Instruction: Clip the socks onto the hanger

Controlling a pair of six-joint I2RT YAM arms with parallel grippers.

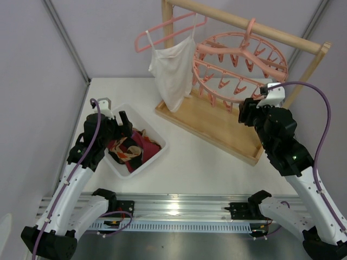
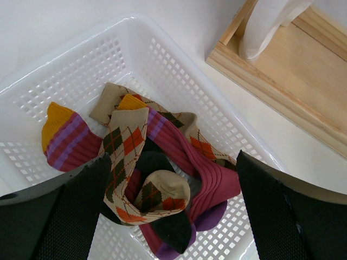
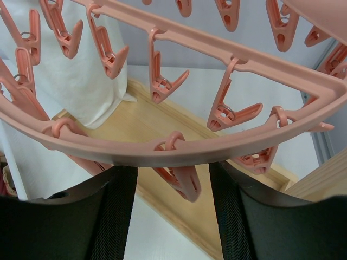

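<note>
Several socks (image 1: 130, 149) lie heaped in a white mesh basket (image 1: 155, 158). In the left wrist view a tan argyle sock (image 2: 130, 138) lies over a maroon sock (image 2: 209, 176), with purple and black toes below. My left gripper (image 1: 124, 120) hangs open just above this heap (image 2: 172, 168), holding nothing. The round pink hanger (image 1: 238, 65) hangs from the wooden rod. My right gripper (image 1: 247, 111) is open under its near outer ring (image 3: 162, 149). Its fingers stand either side of one dangling pink clip (image 3: 184, 181) without touching it.
A white camisole (image 1: 173, 70) hangs on a thin pink coat hanger (image 1: 168, 30) at the rod's left. The wooden rack's base (image 1: 217, 127) lies on the table under both hangers. The basket wall (image 2: 70, 81) surrounds the socks. Grey walls close in both sides.
</note>
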